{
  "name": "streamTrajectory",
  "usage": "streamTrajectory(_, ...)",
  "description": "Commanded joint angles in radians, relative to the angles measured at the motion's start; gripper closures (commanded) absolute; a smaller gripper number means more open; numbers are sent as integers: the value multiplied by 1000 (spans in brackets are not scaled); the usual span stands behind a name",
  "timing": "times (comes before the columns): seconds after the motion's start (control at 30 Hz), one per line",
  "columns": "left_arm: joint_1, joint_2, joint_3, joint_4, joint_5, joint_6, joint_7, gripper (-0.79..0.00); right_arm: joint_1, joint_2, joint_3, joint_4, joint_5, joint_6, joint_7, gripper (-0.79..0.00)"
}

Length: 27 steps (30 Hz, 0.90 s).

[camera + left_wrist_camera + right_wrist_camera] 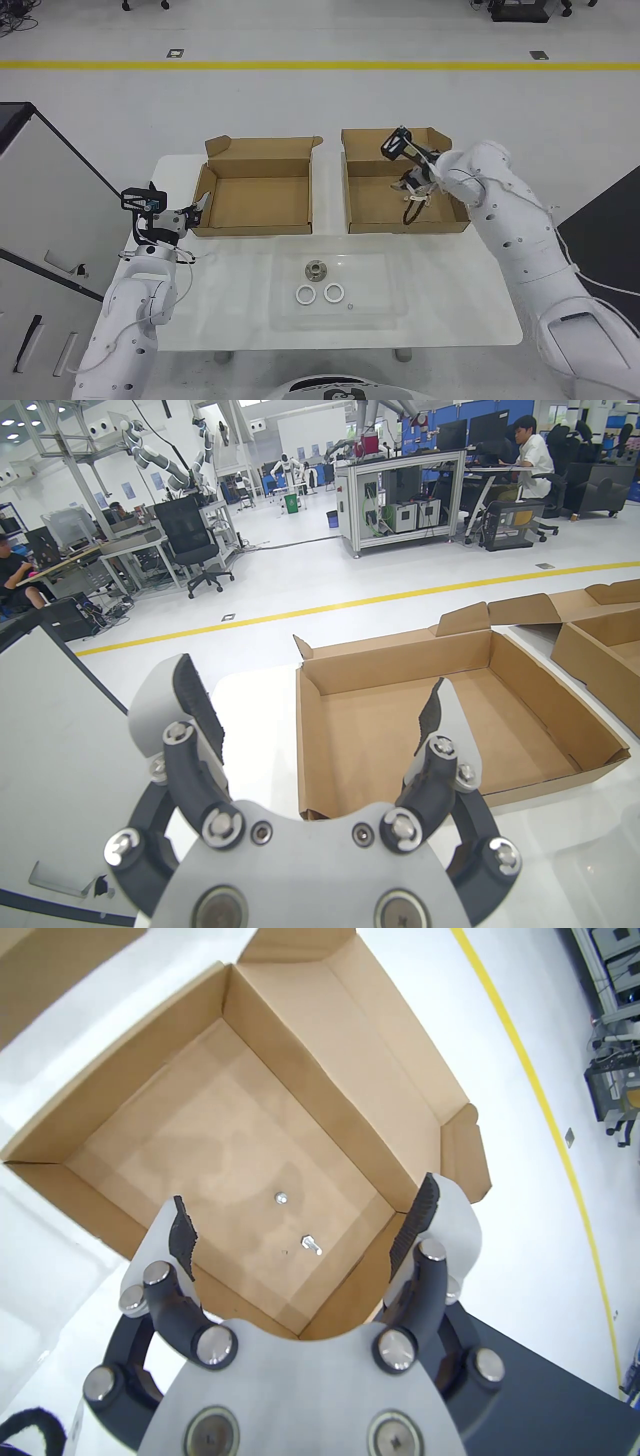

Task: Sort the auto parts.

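Two open cardboard boxes stand side by side at the back of the white table. My right gripper (415,188) hangs open over the right box (375,195), nothing between its fingers. In the right wrist view the right gripper (302,1218) is above the right box's floor (210,1128), where two small silver bolts (281,1198) (311,1244) lie. My left gripper (197,213) is open and empty just outside the left box (255,200), by its left front corner. The left wrist view has the left gripper (315,695) facing into that bare left box (500,720).
A clear shallow tray (380,290) lies at the table's front middle. It holds a metal hub (315,269), two white rings (304,294) (334,294) and a tiny part (349,305). A white panel (60,190) stands left of the table.
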Motion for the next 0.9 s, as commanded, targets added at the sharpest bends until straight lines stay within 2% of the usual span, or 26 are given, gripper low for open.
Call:
streamTrajectory(0.0, 0, 0, 0, 0, 0, 0, 0, -785, -40, 12, 45, -100, 37, -29, 35, -785)
streamTrajectory(0.2, 0, 0, 0, 0, 0, 0, 0, -785, -116, 36, 125, -292, 156, -101, 135, -785)
streamTrajectory(0.37, 0, 0, 0, 0, 0, 0, 0, -785, -135, 46, 131, -391, 281, -126, 202, -785)
streamTrajectory(0.5, 0, 0, 0, 0, 0, 0, 0, -785, -119, 61, 55, -425, 357, -111, 217, -785)
streamTrajectory(0.87, 0, 0, 0, 0, 0, 0, 0, -785, 26, 125, -216, -449, 483, -69, 259, -785)
